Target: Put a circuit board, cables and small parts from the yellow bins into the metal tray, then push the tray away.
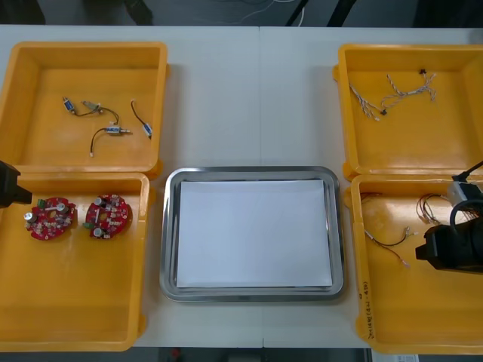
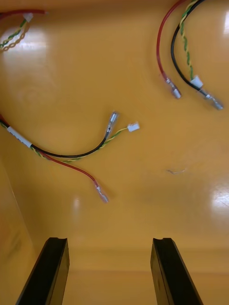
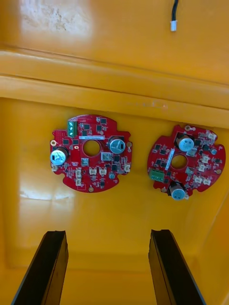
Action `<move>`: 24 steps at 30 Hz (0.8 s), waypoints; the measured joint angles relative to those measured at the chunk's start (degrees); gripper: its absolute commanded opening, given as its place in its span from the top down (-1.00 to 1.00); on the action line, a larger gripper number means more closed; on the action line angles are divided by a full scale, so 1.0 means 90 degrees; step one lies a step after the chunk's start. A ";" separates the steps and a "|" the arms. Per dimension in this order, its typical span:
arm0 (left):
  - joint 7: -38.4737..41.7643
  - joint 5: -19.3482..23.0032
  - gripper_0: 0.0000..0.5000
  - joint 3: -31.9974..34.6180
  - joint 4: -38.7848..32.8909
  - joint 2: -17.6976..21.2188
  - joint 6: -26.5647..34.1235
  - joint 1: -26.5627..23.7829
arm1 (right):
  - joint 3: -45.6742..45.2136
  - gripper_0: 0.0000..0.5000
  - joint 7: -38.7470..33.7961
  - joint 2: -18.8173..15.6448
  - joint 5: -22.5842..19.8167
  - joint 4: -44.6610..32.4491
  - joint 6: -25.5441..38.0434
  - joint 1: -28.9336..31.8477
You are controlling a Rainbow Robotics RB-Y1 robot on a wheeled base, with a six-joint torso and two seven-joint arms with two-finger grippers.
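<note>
The left end effector [image 3: 109,233], fingers spread, is hovering in the near left yellow bin [image 1: 75,317] before two round red circuit boards [image 3: 90,152]. The right end effector [image 2: 109,239], likewise spread, is hanging over red, black and yellow cables [image 2: 71,155] in the near right yellow bin [image 1: 392,317]. The white-lined metal tray [image 1: 167,241] is sitting between the bins on the worktop [image 1: 249,98].

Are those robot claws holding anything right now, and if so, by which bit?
Nothing is held. The left end effector is open, facing circuit boards; the right end effector open, facing cables.

Two circuit boards [image 1: 50,218] lie side by side in the near left bin [image 1: 75,302], left of the tray [image 1: 167,234]
</note>
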 measured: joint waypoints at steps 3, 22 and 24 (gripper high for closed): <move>-0.0438 -0.0003 -1.00 0.0000 0.0242 0.0013 -0.0161 0.0000 | 0.0044 -1.00 0.0000 0.0078 0.0056 0.0000 -0.0177 0.0115; -0.1132 -0.0804 -1.00 -0.0651 0.0802 0.0246 -0.1269 0.0013 | 0.0553 -1.00 0.0000 0.0236 0.1163 -0.0001 -0.1315 0.0627; -0.1132 -0.0819 -1.00 -0.0651 0.0805 0.0247 -0.1456 0.0070 | 0.0706 -1.00 -0.0006 0.0267 0.1425 -0.0001 -0.1366 0.0654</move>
